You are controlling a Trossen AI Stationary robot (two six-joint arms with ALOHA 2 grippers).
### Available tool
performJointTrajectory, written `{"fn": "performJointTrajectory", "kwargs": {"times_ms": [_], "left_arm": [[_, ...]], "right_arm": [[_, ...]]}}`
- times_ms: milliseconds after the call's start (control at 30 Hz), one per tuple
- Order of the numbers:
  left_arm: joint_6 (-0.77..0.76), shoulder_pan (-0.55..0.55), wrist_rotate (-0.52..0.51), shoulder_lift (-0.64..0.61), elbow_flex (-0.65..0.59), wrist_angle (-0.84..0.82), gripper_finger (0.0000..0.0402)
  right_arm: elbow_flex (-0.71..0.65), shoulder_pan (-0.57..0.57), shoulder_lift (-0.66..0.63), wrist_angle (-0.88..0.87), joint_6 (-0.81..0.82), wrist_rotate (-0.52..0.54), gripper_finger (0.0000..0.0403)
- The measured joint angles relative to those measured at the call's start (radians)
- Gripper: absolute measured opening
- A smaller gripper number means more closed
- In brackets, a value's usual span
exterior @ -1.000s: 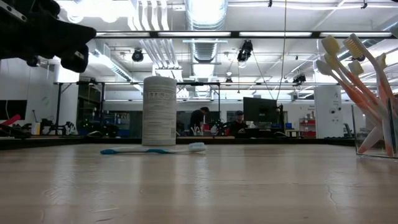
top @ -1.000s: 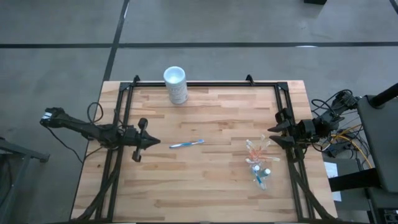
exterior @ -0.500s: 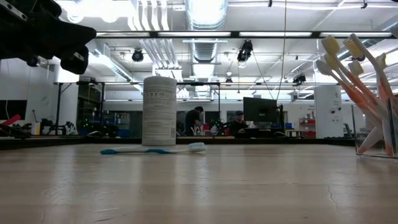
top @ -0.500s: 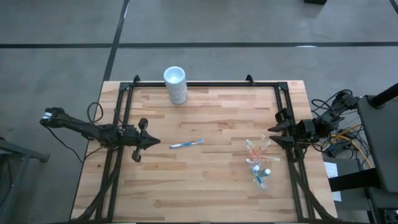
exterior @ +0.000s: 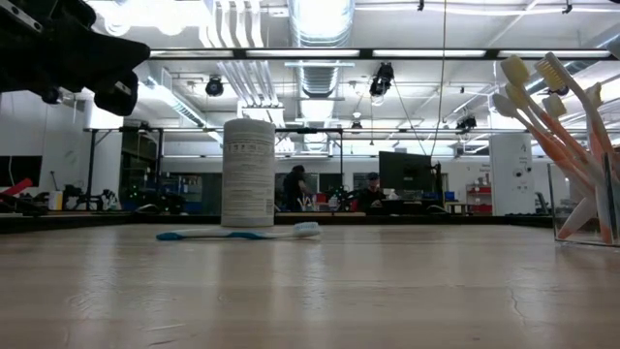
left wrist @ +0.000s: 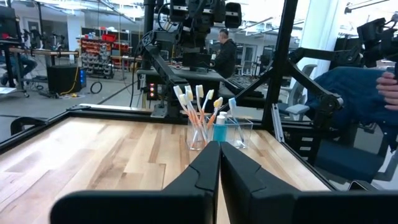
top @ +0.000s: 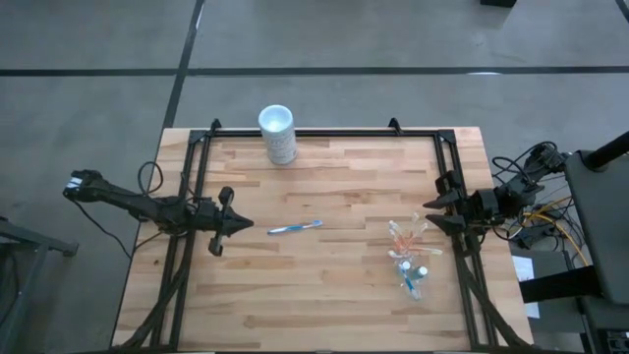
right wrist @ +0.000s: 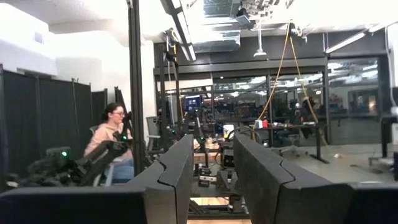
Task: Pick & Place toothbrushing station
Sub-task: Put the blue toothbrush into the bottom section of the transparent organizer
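The toothbrushing station [top: 407, 254] stands on the table near its right edge: a clear plastic cup [left wrist: 199, 132] with orange-and-white toothbrushes [exterior: 557, 126] upright in it, and blue-and-white pieces [top: 413, 276] beside it. One blue-and-white toothbrush [top: 296, 227] lies flat on the table's middle, also seen in the low view [exterior: 237, 234]. My left gripper [top: 242, 225] hovers shut at the table's left, pointing level toward the station [left wrist: 219, 163]. My right gripper [top: 428, 218] is at the right edge, just beyond the station, open [right wrist: 213, 163], with nothing between its fingers.
A tall opaque white cup [top: 277, 133] stands at the table's far edge, left of centre [exterior: 248, 173]. A black frame [top: 324, 132] runs along the far, left and right sides of the table. Bare wood [top: 314, 295] lies along the near side. People sit in the room beyond.
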Motion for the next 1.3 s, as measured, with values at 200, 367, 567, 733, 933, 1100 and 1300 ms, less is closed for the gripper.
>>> {"fn": "performJointTrajectory", "kwargs": {"times_ms": [200,367,567,733,933,1100,1300], "left_arm": [[0.0,0.0,0.0,0.0,0.0,0.0,0.0018],[0.0,0.0,0.0,0.0,0.0,0.0,0.0016],[0.0,0.0,0.0,0.0,0.0,0.0,0.0018],[0.0,0.0,0.0,0.0,-0.001,0.0,0.0016],[0.0,0.0,0.0,0.001,-0.001,-0.001,0.0018],[0.0,0.0,0.0,0.0,-0.001,-0.001,0.0017],[0.0,0.0,0.0,0.0,-0.001,-0.001,0.0018]], "right_arm": [[0.0,0.0,0.0,0.0,0.012,0.0,0.0116],[0.0,-0.001,0.0,0.032,-0.017,0.002,0.0112],[0.001,-0.03,0.038,0.122,-0.023,0.152,0.0104],[0.019,-0.087,0.109,0.137,0.01,0.21,0.0103],[0.088,-0.132,0.232,0.141,-0.035,0.205,0.0109],[0.2,-0.162,0.358,0.09,-0.123,0.203,0.0105],[0.364,-0.187,0.512,-0.159,-0.003,0.201,0.0094]]}}
